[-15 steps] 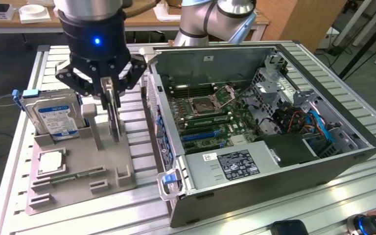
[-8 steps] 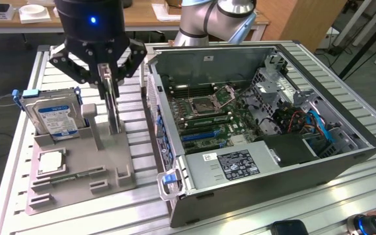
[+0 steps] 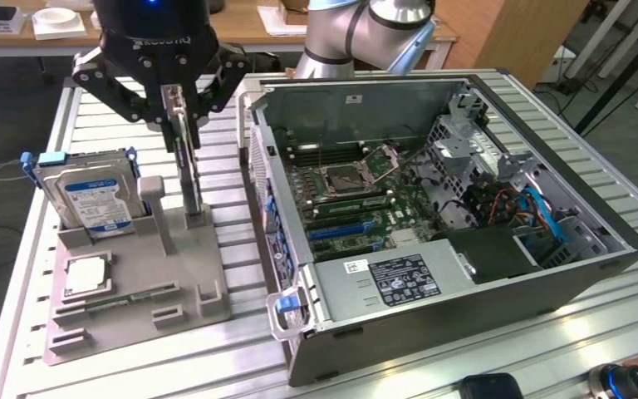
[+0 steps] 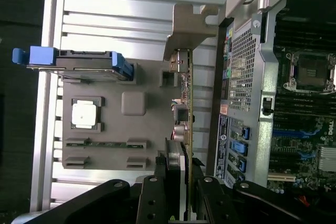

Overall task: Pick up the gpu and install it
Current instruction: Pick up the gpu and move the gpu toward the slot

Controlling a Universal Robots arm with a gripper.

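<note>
- The ribbed metal bench [image 3: 585,332] is pale and shiny; it carries everything.
- The open computer case [image 3: 408,100], grey sheet steel, lies just beside the stand; I judge the lift should go straight up, clear of its rim.
- The grey stand [image 3: 175,283] looks matte and moulded, with slots.
- The gpu [image 3: 192,179] stands upright at one slot, thin, flat and rigid; whether it has left the slot I cannot tell.
- The fingers [image 4: 172,182] are nearly together, clamped on the gpu's upper edge; the grip should be kept square so the board cannot twist.

The end effector [image 3: 183,118] beside the computer case [image 3: 408,341] read ROBOTIQ (letters partly shadowed); the white-printed label [image 3: 408,279] inside that case was unreadable.
</note>
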